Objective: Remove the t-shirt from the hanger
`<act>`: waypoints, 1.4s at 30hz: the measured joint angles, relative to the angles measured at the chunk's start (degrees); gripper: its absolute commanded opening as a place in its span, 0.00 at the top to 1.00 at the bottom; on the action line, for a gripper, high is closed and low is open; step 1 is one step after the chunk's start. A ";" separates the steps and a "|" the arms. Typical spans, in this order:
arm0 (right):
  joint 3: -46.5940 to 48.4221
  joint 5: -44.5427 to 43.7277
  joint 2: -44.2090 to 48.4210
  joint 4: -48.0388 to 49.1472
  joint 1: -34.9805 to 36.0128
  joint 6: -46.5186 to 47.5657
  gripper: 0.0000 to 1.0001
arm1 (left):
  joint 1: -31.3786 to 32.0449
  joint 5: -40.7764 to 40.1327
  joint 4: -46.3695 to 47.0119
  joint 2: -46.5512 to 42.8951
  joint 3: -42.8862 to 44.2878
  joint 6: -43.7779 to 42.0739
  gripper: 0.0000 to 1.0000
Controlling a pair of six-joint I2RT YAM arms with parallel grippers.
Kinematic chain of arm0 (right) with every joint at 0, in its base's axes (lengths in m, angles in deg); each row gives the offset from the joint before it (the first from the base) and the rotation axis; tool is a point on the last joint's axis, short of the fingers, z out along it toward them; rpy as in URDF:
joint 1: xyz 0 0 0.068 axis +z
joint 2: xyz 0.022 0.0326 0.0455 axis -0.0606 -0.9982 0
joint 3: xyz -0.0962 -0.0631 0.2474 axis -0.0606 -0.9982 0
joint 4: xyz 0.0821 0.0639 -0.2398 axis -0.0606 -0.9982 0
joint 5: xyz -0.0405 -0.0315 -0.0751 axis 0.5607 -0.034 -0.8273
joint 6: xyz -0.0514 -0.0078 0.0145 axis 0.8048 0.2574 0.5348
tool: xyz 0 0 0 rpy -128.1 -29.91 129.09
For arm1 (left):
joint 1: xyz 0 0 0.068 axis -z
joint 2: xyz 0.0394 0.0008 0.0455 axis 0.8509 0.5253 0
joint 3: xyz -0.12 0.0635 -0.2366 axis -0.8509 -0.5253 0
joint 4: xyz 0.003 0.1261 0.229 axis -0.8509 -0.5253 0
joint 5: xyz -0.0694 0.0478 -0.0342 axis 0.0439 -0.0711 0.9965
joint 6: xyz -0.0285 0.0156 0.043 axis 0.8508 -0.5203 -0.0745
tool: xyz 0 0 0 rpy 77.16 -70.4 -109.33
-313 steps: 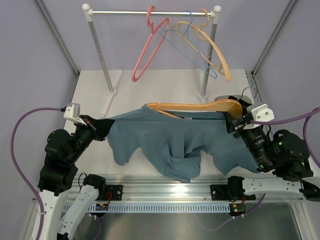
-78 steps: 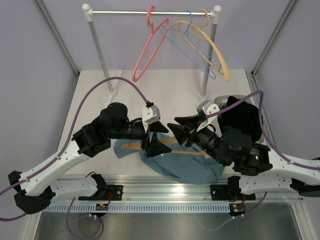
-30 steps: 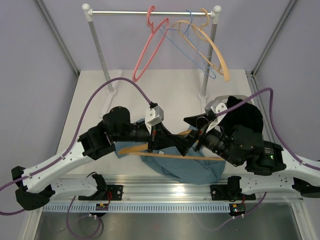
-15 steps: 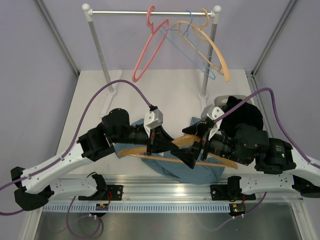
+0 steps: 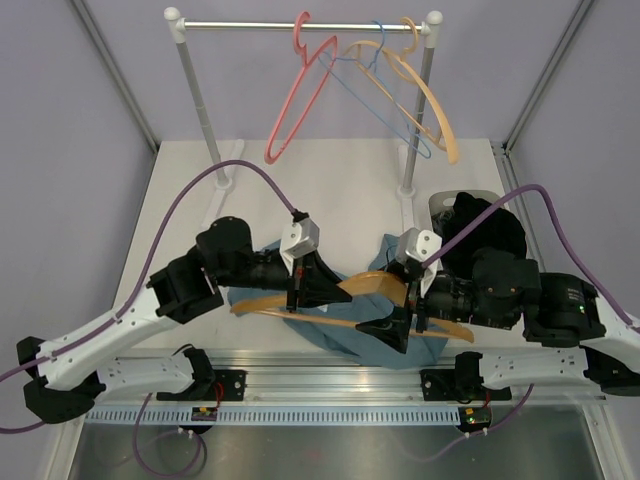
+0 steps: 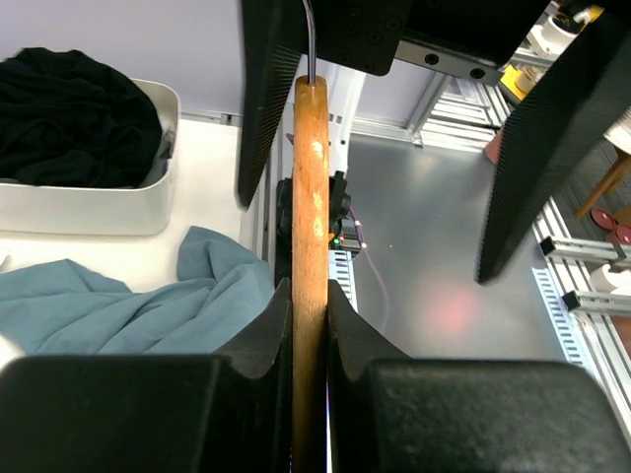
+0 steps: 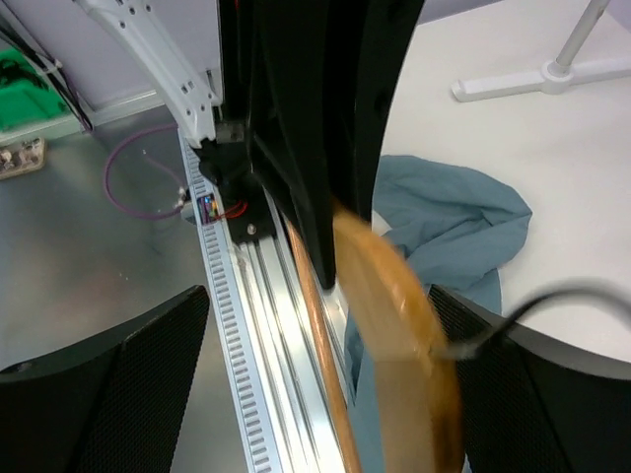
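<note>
Two black ribbed fingers of the left gripper (image 6: pixel 311 296) were clenched on the hanger (image 6: pixel 311 177), pinching its smooth orange-tan wood flat between them, with the thin grey metal hook (image 6: pixel 308 39) rising from the far end of the bar. Around that same bar the right gripper (image 7: pixel 315 296) stood released, its broad textured pads spread wide with the curved wood passing between them, touching neither. Both grippers met above the near part of the white table (image 5: pixel 330 190), just beyond the slotted aluminium rail (image 5: pixel 330 378) at its edge. Under the raised hanger the t-shirt (image 6: pixel 108 305) lay on the tabletop as a soft, crumpled heap of dusty teal cloth, and the wood that showed was bare of fabric. Farther right sat a white rounded bin (image 6: pixel 89 212) filled with limp black clothing (image 6: pixel 69 118). At the back stood a white rack (image 5: pixel 300 25) with a metal rail, carrying a pink hanger (image 5: pixel 295 100) and a paler tan hanger (image 5: pixel 440 115), both tilted.
</note>
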 measured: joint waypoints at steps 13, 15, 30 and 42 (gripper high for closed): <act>-6.51 11.80 11.74 -3.21 -0.07 10.47 0.01 | -1.81 0.52 0.52 -8.96 -2.49 0.98 1.00; -6.88 11.52 11.61 -3.30 -0.07 10.78 0.00 | -1.81 0.46 0.33 -8.98 -2.86 0.94 1.00; -8.09 -34.36 24.83 1.46 -0.04 -3.23 0.00 | -2.14 -47.89 -18.84 -7.93 -4.28 2.95 1.00; -12.39 -46.31 24.81 1.22 -0.07 -10.40 0.00 | -18.58 -72.19 -30.23 -3.91 -6.45 10.62 1.00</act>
